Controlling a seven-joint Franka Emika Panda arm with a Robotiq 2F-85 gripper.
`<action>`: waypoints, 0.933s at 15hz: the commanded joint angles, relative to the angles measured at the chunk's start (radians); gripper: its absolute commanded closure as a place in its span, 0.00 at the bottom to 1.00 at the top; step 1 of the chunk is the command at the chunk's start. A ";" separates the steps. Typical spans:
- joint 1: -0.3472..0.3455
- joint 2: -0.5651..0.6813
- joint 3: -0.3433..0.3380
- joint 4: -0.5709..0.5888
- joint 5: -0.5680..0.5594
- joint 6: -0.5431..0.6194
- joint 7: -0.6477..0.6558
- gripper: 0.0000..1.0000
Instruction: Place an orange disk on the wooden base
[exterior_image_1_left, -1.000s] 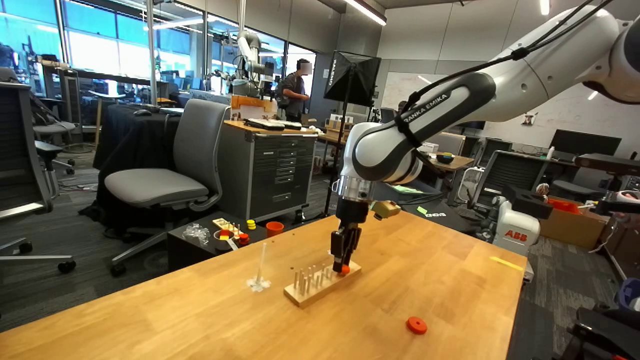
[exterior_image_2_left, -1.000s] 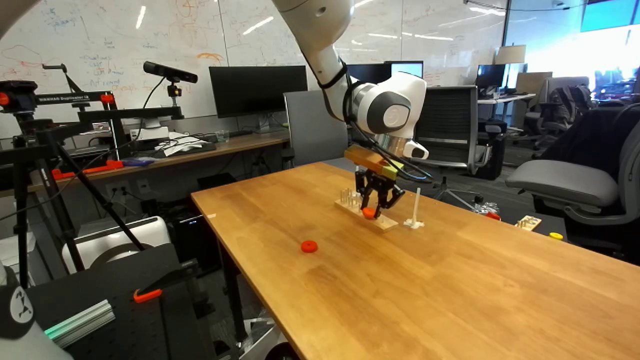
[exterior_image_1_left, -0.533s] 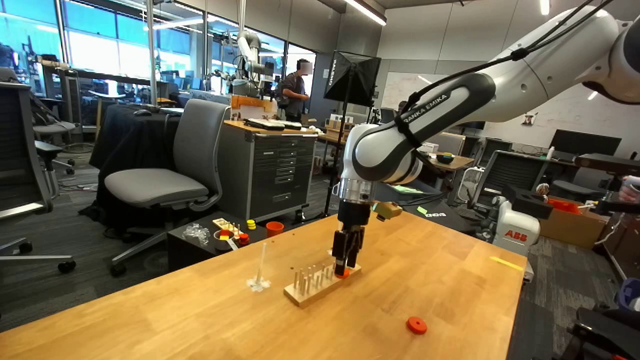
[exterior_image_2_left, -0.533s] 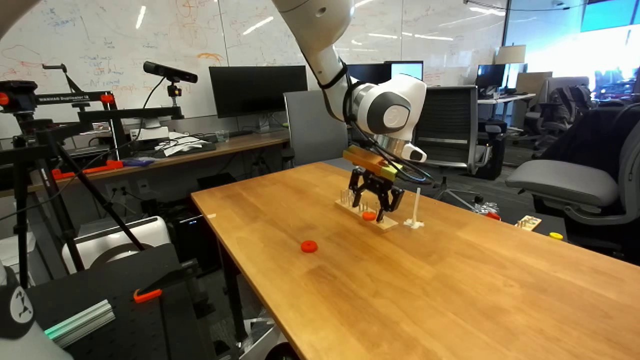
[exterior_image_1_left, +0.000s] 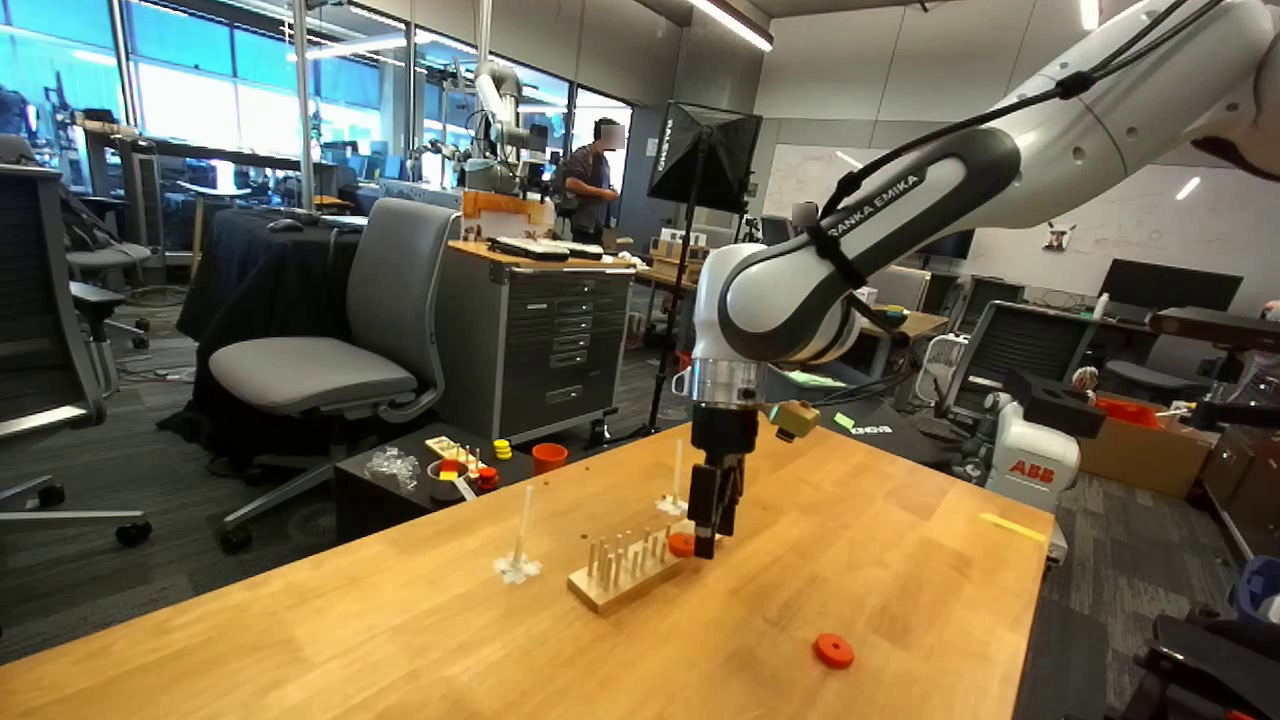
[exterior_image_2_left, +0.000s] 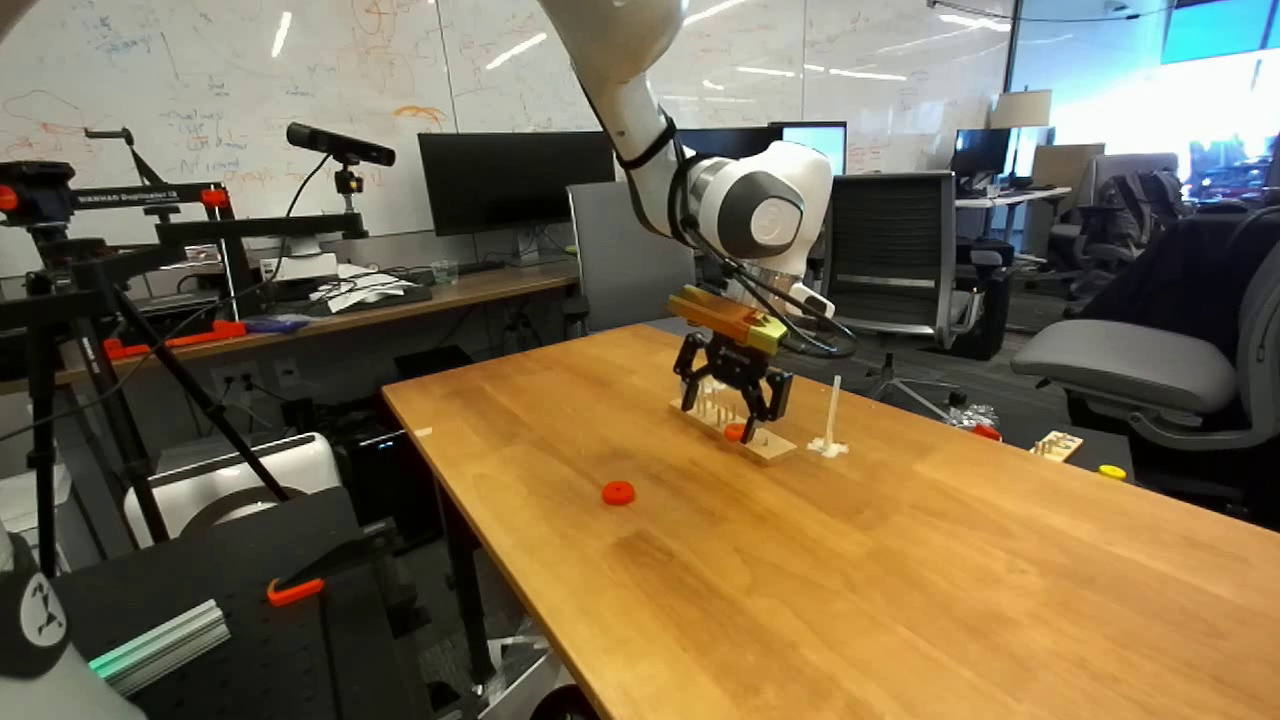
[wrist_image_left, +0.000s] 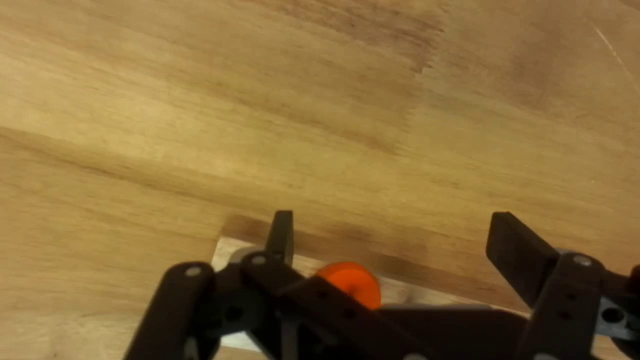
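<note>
I'm seeing an orange-red disk (wrist_image_left: 356, 281), pale base (exterior_image_2_left: 770, 450), honey-brown table (wrist_image_left: 200, 115) with streaky darker grain. My gripper (wrist_image_left: 392, 215) is black, arm (exterior_image_1_left: 1130, 105) white and dark grey.

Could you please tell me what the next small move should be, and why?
I would probably raise the tool straight up: it stands wide open, holding nothing, and the orange disk already rests on the wooden base, so only backing away seems left.
</note>
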 joint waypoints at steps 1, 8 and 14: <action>0.007 -0.132 -0.010 -0.154 -0.005 0.067 -0.010 0.00; -0.009 -0.355 0.002 -0.396 0.039 0.250 0.005 0.00; -0.023 -0.524 0.012 -0.580 0.125 0.436 0.004 0.00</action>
